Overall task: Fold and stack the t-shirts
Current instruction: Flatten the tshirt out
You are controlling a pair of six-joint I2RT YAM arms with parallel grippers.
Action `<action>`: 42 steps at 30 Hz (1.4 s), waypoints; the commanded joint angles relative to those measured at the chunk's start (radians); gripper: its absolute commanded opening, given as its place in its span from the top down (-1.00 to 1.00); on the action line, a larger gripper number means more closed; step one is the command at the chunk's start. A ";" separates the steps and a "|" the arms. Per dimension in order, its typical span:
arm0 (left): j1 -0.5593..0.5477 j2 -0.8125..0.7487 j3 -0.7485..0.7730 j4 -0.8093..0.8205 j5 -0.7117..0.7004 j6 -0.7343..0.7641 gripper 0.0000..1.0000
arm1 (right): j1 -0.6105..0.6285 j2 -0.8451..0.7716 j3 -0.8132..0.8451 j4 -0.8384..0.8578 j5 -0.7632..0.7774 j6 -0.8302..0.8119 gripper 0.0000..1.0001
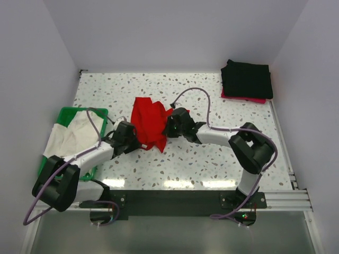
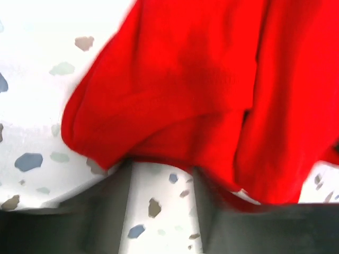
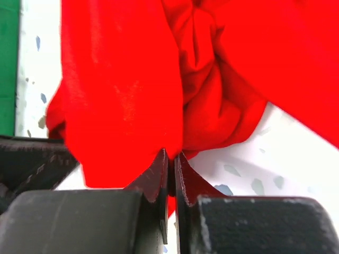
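**Top view.** The red t-shirt [image 1: 149, 123] is being seen as a crumpled heap near the middle of the table [image 1: 212, 159], between the two arms. The left fingers [image 1: 137, 142] are being held at its near-left edge. The right fingers [image 1: 168, 128] are being pressed against its right side. How far either pair is spread cannot be told from here. A white t-shirt [image 1: 71, 138] is being carried in the green basket [image 1: 79, 110] at the table's left edge, partly draped over the rim. Folded black t-shirts [image 1: 247, 78] are being kept in a stack at the far right corner, with a pink layer [image 1: 249, 99] showing beneath.

**Left wrist view.** The left fingers [image 2: 161, 174] are being held partly open, low over the table [image 2: 32, 63], with speckled surface showing in the gap. Nothing is being gripped. The bunched hem of the red t-shirt [image 2: 185, 95] is lying right at the tips; whether it is being touched cannot be told.

**Right wrist view.** The right fingers [image 3: 170, 159] are being held almost fully together, with only a thin slit between them. A fold of the red t-shirt [image 3: 122, 84] is being pinched there, and red cloth is showing inside the slit. The rest of the shirt is being seen bunched beyond the tips. The green basket [image 3: 8, 63] is showing at the left edge.
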 commanded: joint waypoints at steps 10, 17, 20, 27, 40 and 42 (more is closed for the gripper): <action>0.142 -0.059 0.207 -0.072 -0.110 0.102 1.00 | -0.135 -0.296 0.053 -0.272 0.163 -0.134 1.00; 0.182 -0.080 0.229 -0.079 -0.014 0.157 0.82 | -0.212 -0.420 0.101 -0.406 0.253 -0.220 1.00; 0.182 -0.057 0.186 -0.015 0.122 0.173 -0.12 | -0.213 -0.443 0.118 -0.427 0.278 -0.240 1.00; 0.157 -0.039 0.068 0.053 0.218 0.140 -0.68 | -0.216 -0.439 0.185 -0.463 0.309 -0.270 1.00; 0.153 0.176 0.089 0.214 0.197 0.065 -0.17 | -0.227 -0.417 0.300 -0.512 0.306 -0.301 1.00; 0.153 0.200 0.118 0.247 0.194 0.065 0.16 | -0.232 -0.419 0.312 -0.518 0.309 -0.306 1.00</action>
